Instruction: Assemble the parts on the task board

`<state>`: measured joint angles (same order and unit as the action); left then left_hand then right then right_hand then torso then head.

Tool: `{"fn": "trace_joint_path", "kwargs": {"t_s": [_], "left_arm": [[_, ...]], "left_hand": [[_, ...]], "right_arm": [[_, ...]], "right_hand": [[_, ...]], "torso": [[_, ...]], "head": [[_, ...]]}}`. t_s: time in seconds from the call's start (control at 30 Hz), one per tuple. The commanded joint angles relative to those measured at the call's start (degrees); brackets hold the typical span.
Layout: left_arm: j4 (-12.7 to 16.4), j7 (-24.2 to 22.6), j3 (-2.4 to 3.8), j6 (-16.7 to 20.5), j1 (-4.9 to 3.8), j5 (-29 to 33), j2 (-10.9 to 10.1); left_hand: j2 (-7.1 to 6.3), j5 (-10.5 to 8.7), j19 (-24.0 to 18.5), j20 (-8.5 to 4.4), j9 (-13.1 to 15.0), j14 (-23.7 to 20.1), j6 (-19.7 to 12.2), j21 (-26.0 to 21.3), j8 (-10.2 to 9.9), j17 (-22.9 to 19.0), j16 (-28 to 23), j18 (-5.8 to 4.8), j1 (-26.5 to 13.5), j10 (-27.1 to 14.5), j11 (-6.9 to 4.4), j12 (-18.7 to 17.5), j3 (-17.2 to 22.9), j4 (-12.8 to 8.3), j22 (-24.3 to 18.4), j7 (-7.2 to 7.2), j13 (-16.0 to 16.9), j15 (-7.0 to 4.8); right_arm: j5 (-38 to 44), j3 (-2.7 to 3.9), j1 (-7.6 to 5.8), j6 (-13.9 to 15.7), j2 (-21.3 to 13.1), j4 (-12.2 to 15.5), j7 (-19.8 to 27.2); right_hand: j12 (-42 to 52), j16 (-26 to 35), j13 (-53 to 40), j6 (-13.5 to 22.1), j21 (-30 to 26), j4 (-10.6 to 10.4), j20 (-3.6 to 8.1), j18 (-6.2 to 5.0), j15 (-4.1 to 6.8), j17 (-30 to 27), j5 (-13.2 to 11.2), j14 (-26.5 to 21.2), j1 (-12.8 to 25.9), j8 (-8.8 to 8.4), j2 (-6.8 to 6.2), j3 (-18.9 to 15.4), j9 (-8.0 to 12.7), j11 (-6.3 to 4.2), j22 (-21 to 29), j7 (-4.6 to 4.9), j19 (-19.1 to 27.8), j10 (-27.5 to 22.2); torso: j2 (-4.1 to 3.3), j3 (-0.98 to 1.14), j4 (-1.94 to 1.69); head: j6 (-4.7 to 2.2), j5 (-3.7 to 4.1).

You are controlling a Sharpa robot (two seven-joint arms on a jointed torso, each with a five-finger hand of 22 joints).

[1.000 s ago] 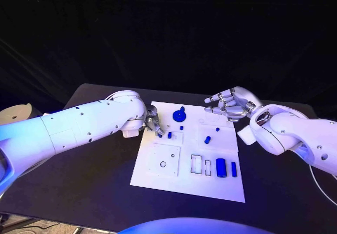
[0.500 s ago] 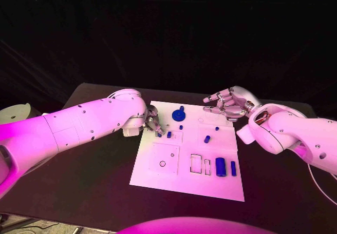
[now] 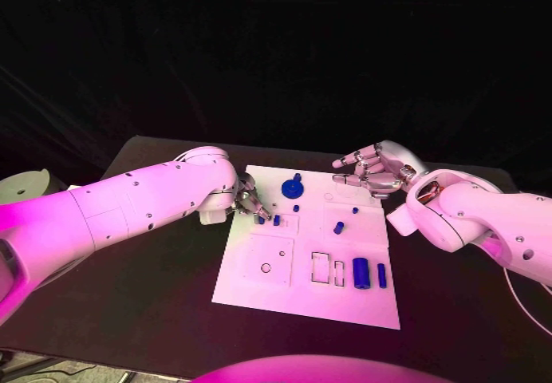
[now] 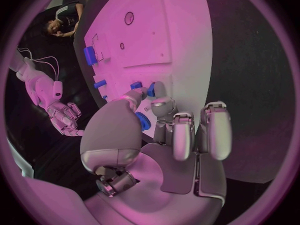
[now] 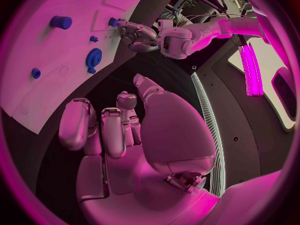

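The white task board (image 3: 301, 297) lies in the middle of the table. A blue gear (image 3: 293, 189) sits near its far edge, with small blue pegs (image 3: 340, 227) around the middle. A blue cylinder (image 3: 361, 273) and a slim blue bar (image 3: 382, 275) lie at the near right. My left hand (image 3: 251, 203) reaches over the board's far left edge. Its thumb and a finger pinch a small blue part (image 4: 142, 120) down at the board. My right hand (image 3: 374, 171) hovers over the far right corner with fingers apart, holding nothing. The gear (image 5: 94, 57) lies ahead of its fingers (image 5: 103, 127).
Black table (image 3: 138, 295) surrounds the board on all sides. Empty cut-outs (image 3: 321, 268) and a round hole (image 3: 266, 268) mark the board's near half. My left forearm (image 3: 127, 211) crosses the table's left side, and the right forearm (image 3: 483, 219) lies along the right side.
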<state>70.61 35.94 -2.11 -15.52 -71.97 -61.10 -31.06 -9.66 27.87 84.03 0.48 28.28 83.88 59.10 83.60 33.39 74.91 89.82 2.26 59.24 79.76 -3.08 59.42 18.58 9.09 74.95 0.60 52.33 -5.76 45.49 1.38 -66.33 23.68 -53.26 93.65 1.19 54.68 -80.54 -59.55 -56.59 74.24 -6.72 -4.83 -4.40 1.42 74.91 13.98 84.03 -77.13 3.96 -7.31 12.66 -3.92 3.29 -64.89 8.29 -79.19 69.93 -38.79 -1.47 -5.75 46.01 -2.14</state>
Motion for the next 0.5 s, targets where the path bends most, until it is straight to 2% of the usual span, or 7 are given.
{"fn": "trace_joint_path", "kwargs": {"t_s": [0.03, 0.1, 0.17, 0.23, 0.3, 0.43, 0.5], "left_arm": [[-0.14, 0.94, -0.15, 0.31, 0.30, 0.27, -0.24], [-0.03, 0.86, -0.12, 0.64, 0.30, 0.27, -0.43], [0.22, 0.69, -0.07, 1.34, 0.30, 0.27, -0.74], [0.49, 0.53, -0.02, 2.13, 0.30, 0.27, -1.04], [0.82, 0.45, 0.02, 2.61, 0.30, 0.27, -1.36], [1.64, 0.12, 0.09, 3.69, 0.30, 0.27, -2.10], [2.17, -0.36, 0.14, 4.90, 0.30, 0.32, -2.57]], "left_hand": [[0.16, -1.37, 3.63, -0.29, -0.14, 6.12, 0.68, 0.39, -0.39, 15.09, 0.18, -0.63, -0.44, 0.36, -0.15, 0.18, -1.93, 0.69, 10.78, 0.11, 0.16, -0.34], [0.45, -3.18, 3.67, -0.29, -0.23, 6.12, 0.79, 0.48, -0.50, 15.09, 0.18, -0.66, -0.18, 0.40, -0.16, 0.25, -3.30, 1.21, 10.87, 0.08, 0.22, -0.35], [0.89, -7.72, 3.71, -0.28, -0.33, 6.12, 1.00, 0.56, -0.61, 15.09, 0.18, -0.68, 0.06, 0.48, -0.15, 0.38, -5.26, 2.15, 10.97, 0.09, 0.32, -0.33], [1.30, -10.34, 3.75, -0.28, -0.40, 6.12, 1.12, 0.63, -0.69, 15.09, 0.18, -0.70, 0.49, 0.57, -0.15, 0.56, -6.69, 2.88, 11.05, 0.09, 0.48, -0.34], [1.80, -11.36, 3.84, -0.30, -0.43, 6.12, 1.29, 0.82, -0.68, 15.09, 0.18, -0.75, 0.95, 0.70, -0.17, 0.83, -7.88, 3.61, 11.21, 0.06, 0.71, -0.35], [2.29, -11.85, 3.86, -0.31, -0.43, 6.12, 1.42, 0.85, -0.64, 15.09, 0.18, -0.76, 1.31, 0.77, -0.19, 0.90, -8.78, 4.25, 11.25, 0.01, 0.72, -0.37], [2.46, -12.97, 3.86, -0.32, -0.44, 6.12, 1.44, 0.83, -0.65, 15.09, 0.18, -0.76, 1.45, 0.80, -0.21, 0.96, -9.71, 4.89, 11.26, 0.00, 0.75, -0.38]], "right_arm": [[0.58, -0.01, 0.04, -0.70, 0.04, 0.05, 0.14], [0.58, -0.01, 0.04, -0.71, 0.04, 0.04, 0.13], [0.58, -0.01, 0.04, -0.73, 0.05, 0.03, 0.13], [0.59, -0.02, 0.04, -0.74, 0.05, 0.01, 0.13], [0.59, -0.02, 0.05, -0.76, 0.05, -0.02, 0.14], [0.59, -0.04, 0.06, -0.79, 0.10, -0.07, 0.14], [0.59, -0.06, 0.07, -0.78, 0.11, -0.09, 0.15]], "right_hand": [[-0.01, 0.23, 0.05, 0.20, -0.30, 0.07, 0.23, -0.82, -0.15, 3.02, 0.31, 3.03, 0.18, 0.08, 0.25, -0.21, -0.06, -0.10, 0.05, 0.10, -0.13, -0.03], [-0.01, 0.23, 0.05, 0.20, -0.30, 0.07, 0.23, -0.82, -0.15, 3.02, 0.31, 3.03, 0.18, 0.08, 0.25, -0.21, -0.06, -0.10, 0.05, 0.10, -0.13, -0.03], [-0.15, 0.31, 0.20, 0.20, -0.34, 0.05, 0.24, -0.82, -0.15, 2.95, 0.38, 3.01, 0.22, 0.08, 0.24, -0.25, -0.06, -0.10, 0.10, 0.11, -0.12, -0.12], [-0.15, 0.31, 0.20, 0.20, -0.34, 0.05, 0.24, -0.82, -0.15, 2.95, 0.38, 3.01, 0.22, 0.08, 0.24, -0.25, -0.06, -0.10, 0.10, 0.11, -0.12, -0.12], [-0.19, 0.31, 0.24, 0.20, -0.36, 0.06, 0.24, -0.83, -0.15, 2.95, 0.39, 3.01, 0.22, 0.08, 0.24, -0.25, -0.06, -0.10, 0.13, 0.11, -0.11, -0.14], [-0.22, 0.34, 0.27, 0.21, -0.38, 0.06, 0.24, -0.83, -0.15, 2.92, 0.40, 3.00, 0.22, 0.08, 0.23, -0.27, -0.06, -0.10, 0.15, 0.11, -0.11, -0.16], [-0.23, 0.35, 0.29, 0.21, -0.38, 0.07, 0.24, -0.83, -0.15, 2.90, 0.41, 3.00, 0.21, 0.08, 0.22, -0.27, -0.06, -0.10, 0.16, 0.11, -0.10, -0.17]], "torso": [[0.00, -0.01, -0.05], [-0.02, -0.01, -0.02], [-0.01, -0.01, 0.02], [0.01, 0.01, 0.03], [0.01, 0.01, 0.02], [0.00, -0.01, 0.05], [0.04, -0.01, -0.03]], "head": [[-0.02, 0.07], [-0.02, 0.10], [-0.03, 0.09], [-0.03, 0.10], [-0.03, 0.14], [-0.09, 0.23], [-0.09, 0.31]]}}
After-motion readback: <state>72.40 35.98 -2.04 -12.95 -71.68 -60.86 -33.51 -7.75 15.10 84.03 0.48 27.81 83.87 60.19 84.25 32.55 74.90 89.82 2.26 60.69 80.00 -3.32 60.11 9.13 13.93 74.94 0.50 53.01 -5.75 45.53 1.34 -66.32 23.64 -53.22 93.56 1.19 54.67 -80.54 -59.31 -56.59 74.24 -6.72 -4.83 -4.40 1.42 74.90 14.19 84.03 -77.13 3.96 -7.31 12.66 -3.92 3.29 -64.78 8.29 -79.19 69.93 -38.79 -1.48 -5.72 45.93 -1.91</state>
